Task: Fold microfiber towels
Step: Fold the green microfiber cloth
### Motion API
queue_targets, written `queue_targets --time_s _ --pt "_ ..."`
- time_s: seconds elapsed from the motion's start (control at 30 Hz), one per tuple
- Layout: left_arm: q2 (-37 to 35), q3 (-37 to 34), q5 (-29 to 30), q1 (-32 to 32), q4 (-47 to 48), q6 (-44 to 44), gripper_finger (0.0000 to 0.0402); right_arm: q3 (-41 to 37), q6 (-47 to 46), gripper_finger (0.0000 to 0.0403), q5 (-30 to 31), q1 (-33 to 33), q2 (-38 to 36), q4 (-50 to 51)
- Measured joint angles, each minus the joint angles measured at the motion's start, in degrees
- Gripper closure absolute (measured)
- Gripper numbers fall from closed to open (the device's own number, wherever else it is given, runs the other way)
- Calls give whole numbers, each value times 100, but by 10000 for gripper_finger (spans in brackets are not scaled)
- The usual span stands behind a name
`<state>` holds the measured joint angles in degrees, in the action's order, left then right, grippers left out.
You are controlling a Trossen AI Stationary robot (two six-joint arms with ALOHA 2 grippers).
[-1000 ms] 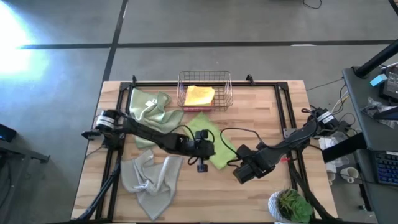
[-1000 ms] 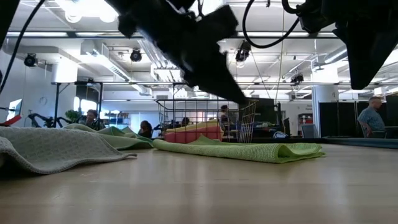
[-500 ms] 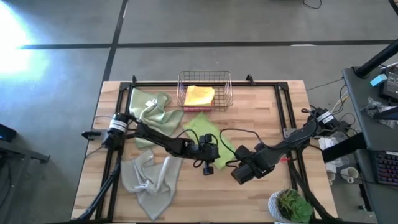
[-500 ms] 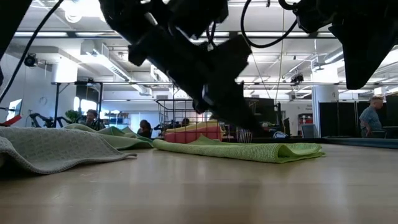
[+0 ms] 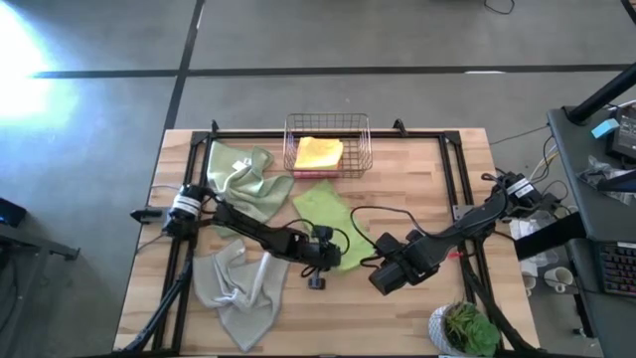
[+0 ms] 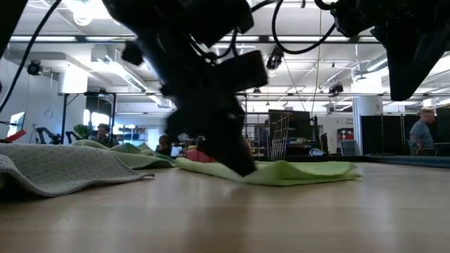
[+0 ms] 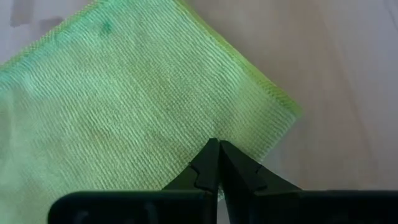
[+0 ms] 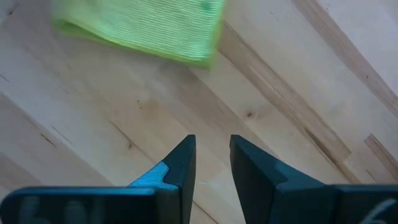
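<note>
My left hand [image 5: 328, 261], fingers pressed together, comes down on the near edge of the lime green towel [image 5: 328, 217], which lies folded on the wooden tabletop [image 5: 437, 179] just in front of the wire basket [image 5: 327, 145] holding the yellow towel [image 5: 318, 152]. From the left wrist view the closed tips sit on the weave near a corner; whether any cloth is caught between them I cannot tell. My right hand [image 5: 386, 277] hovers just beside the towel's right end, fingers part-way spread over bare wood and holding nothing.

The risk, as I judge it, is drag: closed fingers pushed across soft microfiber may bunch the layers or skew the fold instead of flattening it. With my right hand off the cloth, nothing pins the far side, so the whole towel could slide. The pale green towel [image 5: 241, 179] and the grey towel [image 5: 238, 290] wait crumpled at left.
</note>
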<state>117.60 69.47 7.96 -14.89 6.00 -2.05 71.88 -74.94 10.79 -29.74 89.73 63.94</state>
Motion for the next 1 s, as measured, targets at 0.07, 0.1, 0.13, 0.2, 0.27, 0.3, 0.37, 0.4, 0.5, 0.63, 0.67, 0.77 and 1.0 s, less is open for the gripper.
queue_targets --time_s 0.07,0.1,0.13,0.2,0.27,0.3,0.37,0.4,0.5,0.63,0.67,0.77,1.0 --pt "0 -15 -35 -92 544 389 401 -2 4 312 0 0 0 -2" --pt "-2 -16 -71 -136 782 576 401 -2 14 312 1 0 0 -2" --pt "-38 -15 -124 -184 975 783 401 -4 17 312 1 0 0 -2" --pt "-69 -21 -273 -277 1344 1264 402 -7 62 312 50 0 0 -2" --pt "-147 -28 -363 -391 1577 1755 402 -15 73 312 152 0 0 -8" --pt "-175 -33 -380 -454 1642 2001 402 -17 74 312 185 0 0 -5" --pt "-259 -37 -388 -576 1686 2552 402 -24 73 312 258 0 0 -18" --pt "-310 -37 -386 -642 1689 2875 402 -29 72 312 272 2 0 -18" --pt "-450 -37 -325 -836 1672 3827 402 -37 72 312 278 2 0 -37" --pt "-609 -34 -132 -958 1691 4124 402 -42 99 312 278 2 0 -39" --pt "-657 -28 -38 -962 1714 4027 402 -42 124 312 280 2 0 -50" --pt "-789 -39 354 -973 1877 3304 401 -44 286 312 282 2 0 -206" --pt "-1353 -32 584 -930 2288 1985 402 -42 803 312 280 1 0 -830"
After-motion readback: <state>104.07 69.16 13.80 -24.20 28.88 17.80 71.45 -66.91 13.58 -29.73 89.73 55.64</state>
